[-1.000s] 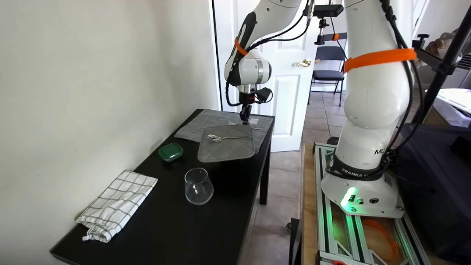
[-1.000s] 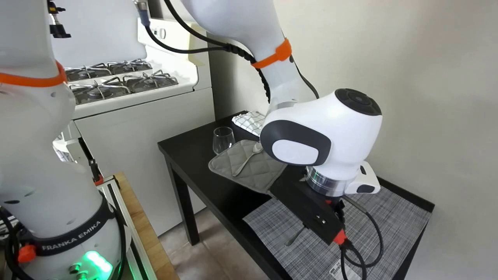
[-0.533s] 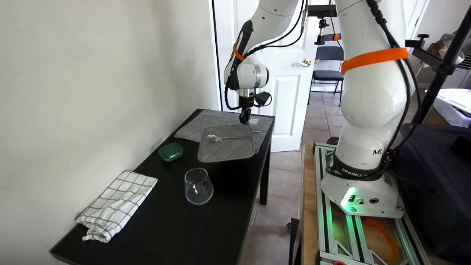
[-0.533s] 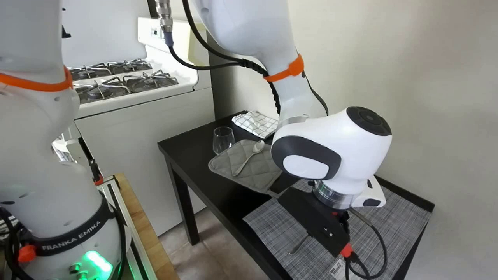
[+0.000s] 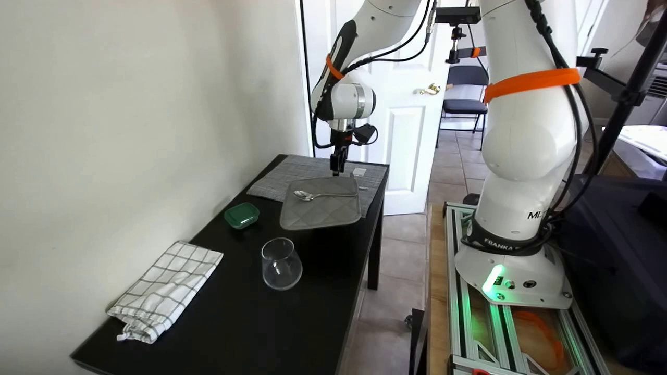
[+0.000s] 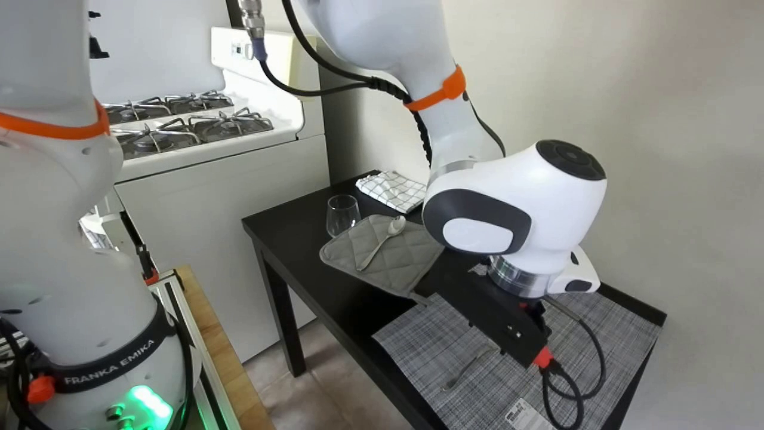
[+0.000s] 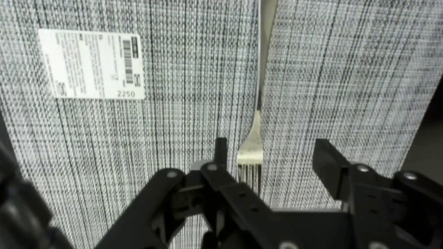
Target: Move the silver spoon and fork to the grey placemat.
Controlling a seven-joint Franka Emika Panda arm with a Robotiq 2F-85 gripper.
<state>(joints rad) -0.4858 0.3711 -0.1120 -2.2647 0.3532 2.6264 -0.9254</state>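
Above the grey placemat [image 7: 187, 69], the end effector [image 7: 271, 152] points down, spread.

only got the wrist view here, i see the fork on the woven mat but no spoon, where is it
Observer: Both exterior views show the spoon lying on the quilted grey pad.
Operator: ok which way is it pointing
Observer: Its bowl points toward the wall, its handle toward the side where the robot's base stands.
Operator: anything near it i might knock
Observer: Possibly: a clear drinking glass stands on the black table near that pad.
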